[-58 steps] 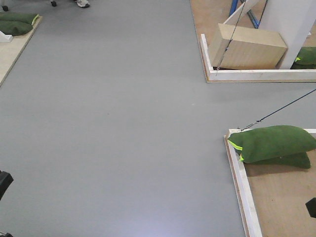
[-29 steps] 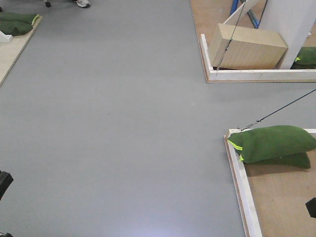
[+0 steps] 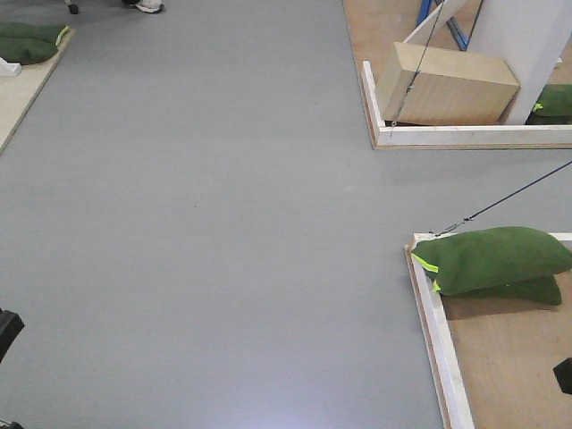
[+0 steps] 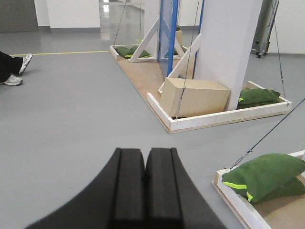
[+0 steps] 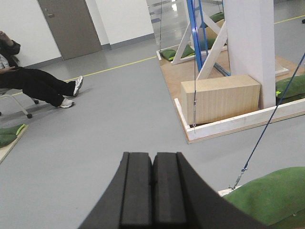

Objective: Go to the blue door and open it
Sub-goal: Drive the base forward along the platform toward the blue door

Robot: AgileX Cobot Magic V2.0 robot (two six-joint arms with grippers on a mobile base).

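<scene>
A blue upright frame stands on a wooden platform ahead to the right, next to a white pillar. It also shows in the right wrist view and as a sliver at the top of the front view. I cannot tell whether it is the door. My left gripper is shut and empty, held over the grey floor. My right gripper is shut and empty too. In the front view only dark bits of the arms show at the bottom corners.
A wooden box sits in a white-edged platform at the far right. Green sandbags lie on a nearer platform, with a taut cable above. A seated person is far left. Grey floor lies between.
A chair wheel at the top edge of the front view has shifted left. The platforms, the sandbags and both grippers have scarcely moved.
</scene>
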